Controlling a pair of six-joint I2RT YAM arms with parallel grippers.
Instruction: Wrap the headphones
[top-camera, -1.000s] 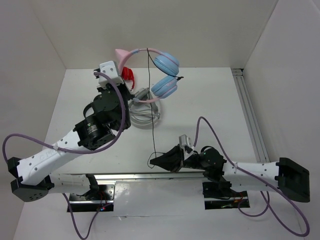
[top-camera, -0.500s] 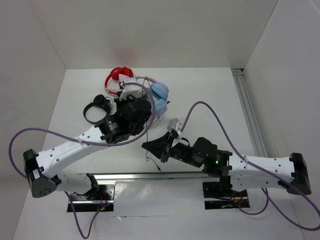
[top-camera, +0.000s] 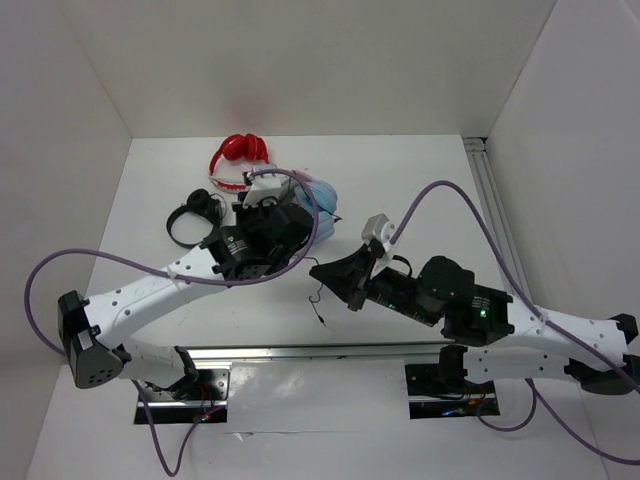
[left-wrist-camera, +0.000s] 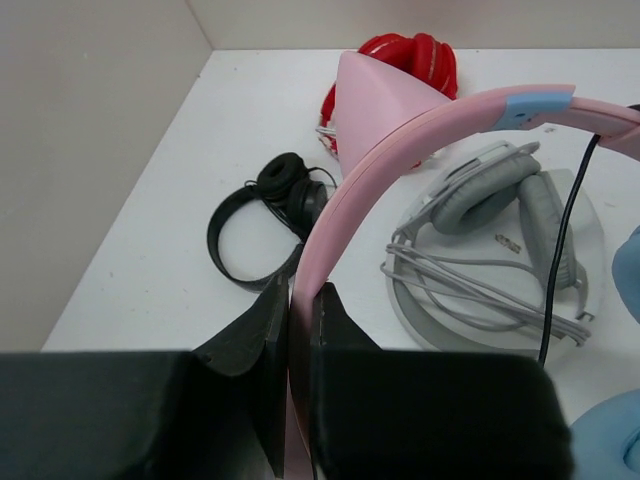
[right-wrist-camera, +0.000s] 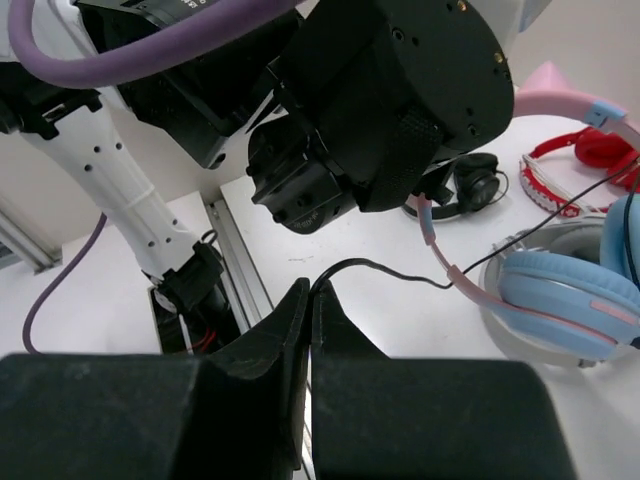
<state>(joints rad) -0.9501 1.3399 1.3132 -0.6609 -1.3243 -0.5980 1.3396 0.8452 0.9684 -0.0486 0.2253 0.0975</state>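
Observation:
The headphones' pink cat-ear headband (left-wrist-camera: 420, 130) is clamped edge-on in my left gripper (left-wrist-camera: 300, 292), which is shut on it. From above, the left wrist covers most of them; only a light blue earcup (top-camera: 326, 200) shows. My right gripper (right-wrist-camera: 311, 288) is shut on the thin black cable (right-wrist-camera: 400, 270), which runs from the jaws to the headband beside the blue earcup (right-wrist-camera: 560, 300). In the top view the right gripper (top-camera: 322, 271) sits just right of the left wrist, and the cable's free end (top-camera: 318, 303) dangles below it.
A red pair (top-camera: 240, 150) lies at the back. A black pair (top-camera: 193, 212) lies to the left. A grey pair (left-wrist-camera: 500, 195) with coiled grey cord rests on a white round base under the held headphones. An aluminium rail (top-camera: 500, 230) runs along the right side.
My left arm has brought the headphones almost straight down, still well above the table. My right gripper has carried the cable away from the near edge toward the middle.

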